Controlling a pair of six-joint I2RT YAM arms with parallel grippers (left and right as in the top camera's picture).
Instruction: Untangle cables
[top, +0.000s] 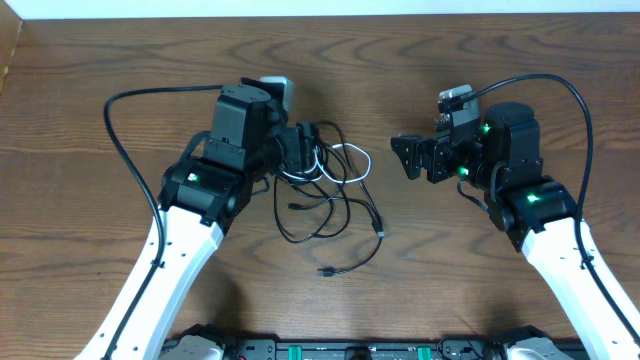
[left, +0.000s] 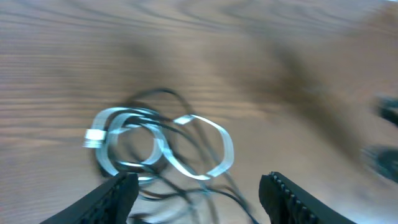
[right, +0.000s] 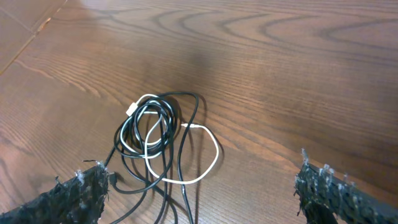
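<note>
The cables (top: 335, 200) lie in one tangle on the wooden table at centre: several black cords with small plug ends and a white one (top: 357, 160) looped through them. My left gripper (top: 298, 155) is open right over the tangle's upper left part. Its blurred wrist view shows both fingers (left: 199, 186) apart, with the white loop (left: 205, 149) and black cords between and beyond them. My right gripper (top: 406, 158) is open and empty, to the right of the tangle and apart from it. Its wrist view (right: 202, 183) shows the tangle (right: 155, 134) ahead on the table.
Bare wooden tabletop (top: 450, 260) surrounds the tangle. A loose black plug end (top: 326, 270) reaches toward the front edge. The arms' own thicker black wires (top: 120, 110) arc over each arm. A seam in the table surface shows at far left (right: 37, 28).
</note>
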